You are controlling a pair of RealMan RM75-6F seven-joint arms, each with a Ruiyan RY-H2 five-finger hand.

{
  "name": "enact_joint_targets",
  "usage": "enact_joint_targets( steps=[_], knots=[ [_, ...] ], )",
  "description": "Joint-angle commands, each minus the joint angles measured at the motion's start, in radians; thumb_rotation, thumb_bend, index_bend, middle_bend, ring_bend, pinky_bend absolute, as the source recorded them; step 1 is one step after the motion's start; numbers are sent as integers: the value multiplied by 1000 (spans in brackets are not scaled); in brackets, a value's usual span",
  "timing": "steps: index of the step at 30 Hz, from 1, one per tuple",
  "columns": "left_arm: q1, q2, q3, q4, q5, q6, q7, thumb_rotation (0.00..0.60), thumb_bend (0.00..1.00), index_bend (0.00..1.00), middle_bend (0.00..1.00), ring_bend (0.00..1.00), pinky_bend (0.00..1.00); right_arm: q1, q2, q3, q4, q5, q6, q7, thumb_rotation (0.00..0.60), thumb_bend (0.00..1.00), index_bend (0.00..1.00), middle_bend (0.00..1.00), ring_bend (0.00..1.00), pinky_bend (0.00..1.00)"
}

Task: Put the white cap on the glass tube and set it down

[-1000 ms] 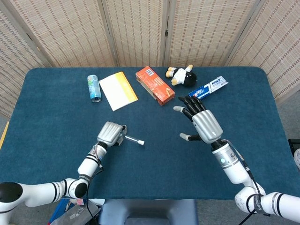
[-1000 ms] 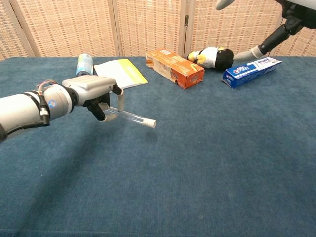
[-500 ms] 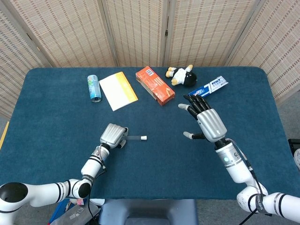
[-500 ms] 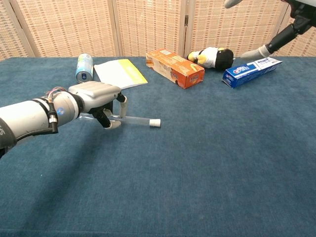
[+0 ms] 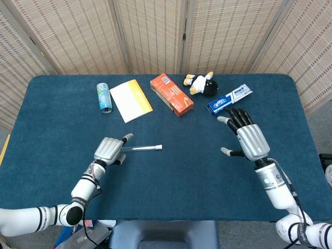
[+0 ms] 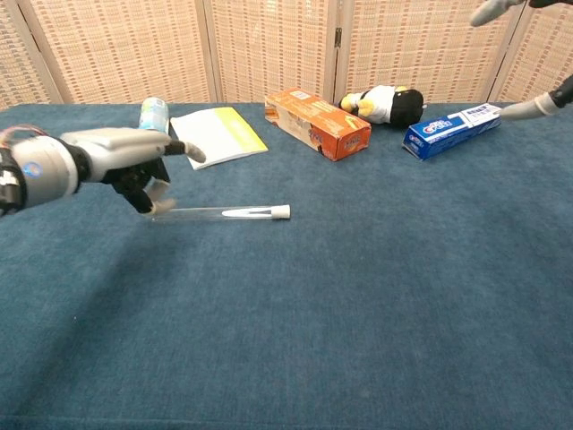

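Blue cloth surface (image 5: 171, 181), centre-left of frame: capped glass tube (image 5: 139, 148) lies flat, white cap (image 5: 159, 147) on its right end, left hand (image 5: 110, 150) just beside it with fingers apart, right hand (image 5: 249, 139) open lower right; tube likely light, slippery, fragile, so grip mid-length gently.

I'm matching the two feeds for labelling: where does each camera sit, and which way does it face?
Head view: high above the near table edge, looking down on the blue table; shows both forearms, left hand and right hand.
Chest view: low at the near edge, facing across toward the screens; shows the left hand, only bits of the right at the top corner.
Shared: capped glass tube, orange box, toothpaste box.
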Motion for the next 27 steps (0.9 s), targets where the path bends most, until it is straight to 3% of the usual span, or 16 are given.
enact_joint_targets(
  steps=[1,3,8,11,17,27],
  knots=[
    [105,107,22,-87,95,147,-64,600,428,161,631,633,888,-45,23,-31,5,-2,33,-26,600,175,194,193,43,174],
    [147,137,39,-94,150,202,-93,600,428,197,593,585,816,-66,33,-44,5,3,42,-32,600,244,210,221,87,238],
    [268,187,105,-67,311,347,-172,600,428,233,518,512,673,-128,52,-87,28,3,64,-31,600,310,223,240,103,256],
    [331,207,144,-47,386,410,-207,600,428,229,448,433,534,-164,60,-110,42,-2,82,-38,600,310,223,225,94,180],
    [442,232,174,-43,487,541,-254,600,428,184,284,269,334,-235,69,-142,35,-5,131,-61,600,311,215,155,6,25],
    [568,234,211,-74,570,631,-231,600,427,171,250,243,256,-327,71,-170,4,-25,201,-72,600,310,197,137,0,2]
  ],
)
